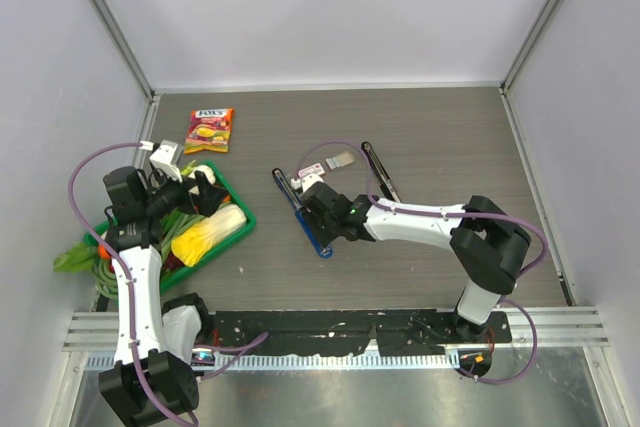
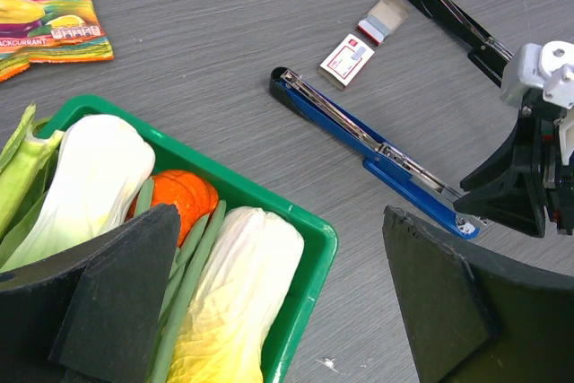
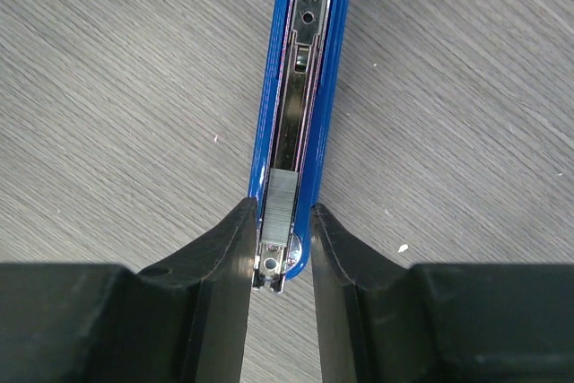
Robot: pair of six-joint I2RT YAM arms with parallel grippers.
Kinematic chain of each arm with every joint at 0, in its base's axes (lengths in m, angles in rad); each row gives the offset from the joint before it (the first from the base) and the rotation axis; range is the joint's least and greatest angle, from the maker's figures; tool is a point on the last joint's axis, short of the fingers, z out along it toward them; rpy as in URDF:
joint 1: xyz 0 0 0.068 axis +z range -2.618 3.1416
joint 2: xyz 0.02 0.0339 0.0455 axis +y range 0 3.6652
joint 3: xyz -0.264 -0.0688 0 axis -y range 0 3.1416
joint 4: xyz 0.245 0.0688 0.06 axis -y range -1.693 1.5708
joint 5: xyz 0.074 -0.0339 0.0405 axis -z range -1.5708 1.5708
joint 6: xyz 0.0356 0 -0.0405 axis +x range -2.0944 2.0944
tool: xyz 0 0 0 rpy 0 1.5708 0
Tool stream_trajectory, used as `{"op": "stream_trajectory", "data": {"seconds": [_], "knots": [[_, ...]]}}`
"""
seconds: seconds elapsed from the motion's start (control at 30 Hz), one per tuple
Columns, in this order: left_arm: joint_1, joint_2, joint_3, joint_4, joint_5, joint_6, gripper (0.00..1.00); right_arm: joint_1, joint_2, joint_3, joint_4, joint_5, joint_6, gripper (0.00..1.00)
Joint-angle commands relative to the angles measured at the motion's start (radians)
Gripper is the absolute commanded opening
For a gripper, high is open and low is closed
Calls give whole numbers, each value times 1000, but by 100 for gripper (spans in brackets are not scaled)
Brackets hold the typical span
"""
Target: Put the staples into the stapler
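Surroundings: green plastic tray (image 2: 269,204) at left, holding pale cabbages (image 2: 238,284) and an orange vegetable (image 2: 179,199); yellow-red candy packet (image 1: 209,130) beyond it; small red-and-white cardboard box (image 2: 347,58) and a grey card (image 2: 386,17) with a red end, both near the long black stapler (image 2: 453,20).
Stapler: long blue stapler (image 2: 377,154) opened flat on the grey counter (image 1: 430,127), channel facing up.
Staples: short silvery strip of staples (image 3: 282,199) lying in the channel at the end under the right arm.
Right gripper (image 3: 282,221): arm stretched leftward and low; 2 fingers (image 3: 215,257) narrowly parted, flanking the stapler's end, clear of the strip.
Left gripper (image 2: 278,311): over the tray's corner, fingers spread wide.
Unclear: whether the right fingers press on the blue sides; the stapler's far end is cut off in the right wrist view.
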Motion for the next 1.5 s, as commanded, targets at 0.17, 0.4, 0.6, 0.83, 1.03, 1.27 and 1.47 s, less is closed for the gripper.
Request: {"op": "stream_trajectory", "data": {"seconds": [0.17,0.4,0.6,0.83,1.03,1.27,1.47], "knots": [[9,-10,-4,41,6,4,100,32,-13,-37,59,21,-91,36],[9,-16,-3,39,14,4,100,37,42,-13,36,30,-176,25],[9,-12,15,33,39,1,100,34,22,-12,21,68,-291,13],[-23,73,91,7,66,56,100,-53,-62,-60,25,102,-382,6],[-221,241,137,59,-68,41,100,-155,-119,-152,64,61,-454,4],[-455,459,241,145,-250,3,100,-228,-138,-195,41,-106,-495,1],[-498,625,298,213,-196,-59,100,-233,-150,-230,47,-254,-542,1]]}}
